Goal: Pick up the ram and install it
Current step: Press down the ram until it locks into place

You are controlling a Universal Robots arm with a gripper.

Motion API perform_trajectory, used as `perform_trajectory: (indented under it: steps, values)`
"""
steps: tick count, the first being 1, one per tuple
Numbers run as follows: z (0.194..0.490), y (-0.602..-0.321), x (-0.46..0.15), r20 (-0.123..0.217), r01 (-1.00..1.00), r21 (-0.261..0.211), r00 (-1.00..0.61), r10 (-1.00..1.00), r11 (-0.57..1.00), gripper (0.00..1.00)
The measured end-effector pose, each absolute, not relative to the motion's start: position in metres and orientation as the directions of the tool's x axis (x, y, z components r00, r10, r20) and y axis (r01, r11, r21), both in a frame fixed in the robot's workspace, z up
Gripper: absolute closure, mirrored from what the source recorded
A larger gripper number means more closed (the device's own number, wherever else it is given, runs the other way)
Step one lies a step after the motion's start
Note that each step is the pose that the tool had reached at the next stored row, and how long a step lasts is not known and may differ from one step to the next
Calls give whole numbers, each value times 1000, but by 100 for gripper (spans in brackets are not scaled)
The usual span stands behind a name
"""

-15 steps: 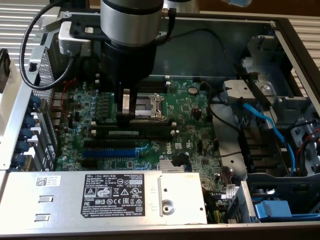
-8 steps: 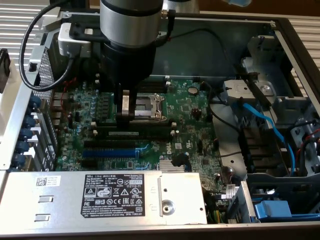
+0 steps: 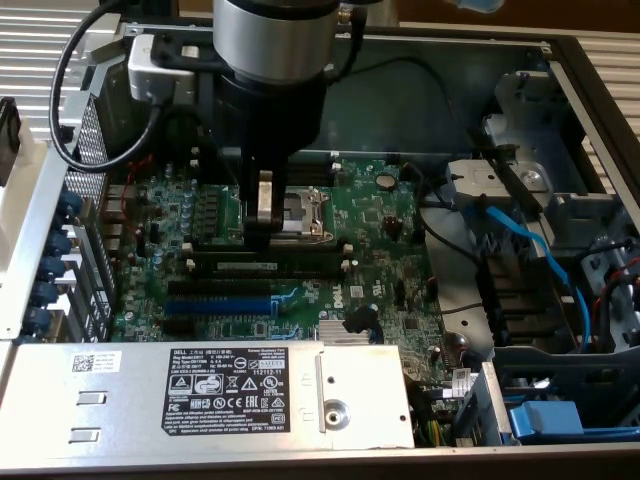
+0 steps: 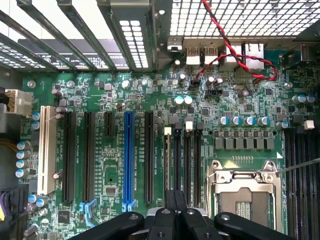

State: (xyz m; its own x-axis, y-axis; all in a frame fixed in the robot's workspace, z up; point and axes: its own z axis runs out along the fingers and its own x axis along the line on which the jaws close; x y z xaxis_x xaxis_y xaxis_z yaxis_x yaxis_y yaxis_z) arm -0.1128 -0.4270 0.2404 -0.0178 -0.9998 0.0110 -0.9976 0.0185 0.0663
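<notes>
Claw point(image 3: 262, 232) pinched shut, fingers together, tips down on ram point(image 3: 268, 266). Ram lies flat in black memory slots point(image 3: 270, 257), just in front of silver chip socket point(image 3: 300, 212). Blue slot point(image 3: 218, 304) nearer than socket, on green board point(image 3: 380, 250). Grey box with black label point(image 3: 230, 392) nearest of all.

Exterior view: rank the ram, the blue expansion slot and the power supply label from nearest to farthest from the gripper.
1. The ram, directly beneath the gripper.
2. The blue expansion slot, farther toward the power supply.
3. The power supply label, on the grey box at the view's lower edge.
</notes>
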Motion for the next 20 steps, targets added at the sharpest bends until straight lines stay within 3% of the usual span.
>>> perform_trajectory:
  steps: [20]
  values:
    - [247,-428,-99,11,-997,67,-25,-1000,26,90]
